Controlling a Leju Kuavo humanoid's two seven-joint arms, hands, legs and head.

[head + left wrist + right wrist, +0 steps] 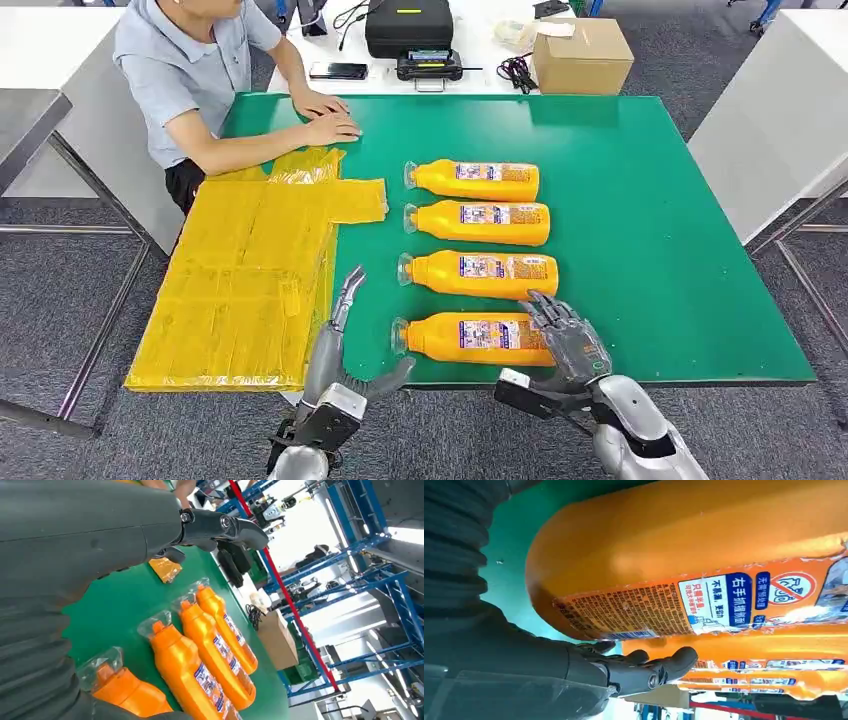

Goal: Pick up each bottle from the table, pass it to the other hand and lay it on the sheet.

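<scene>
Several orange bottles lie in a row on the green table (650,220), clear caps pointing toward the yellow sheet (250,280). My right hand (568,340) is at the base end of the nearest bottle (465,338), fingers spread over it; the bottle still lies flat. The right wrist view shows that bottle (684,545) very close, with my right hand (524,665) and its fingers alongside, not clasped around it. My left hand (340,335) hovers open between the sheet and the bottle's cap, holding nothing. The left wrist view shows my left hand (75,535) above the row, with the nearest bottle (127,692) at the frame's edge.
A person sits at the table's far left corner, their hands (325,115) resting on the table by the sheet's far end. Behind the table stand a cardboard box (582,55), a black case (408,25) and a phone (338,70). The sheet reaches the table's left edge.
</scene>
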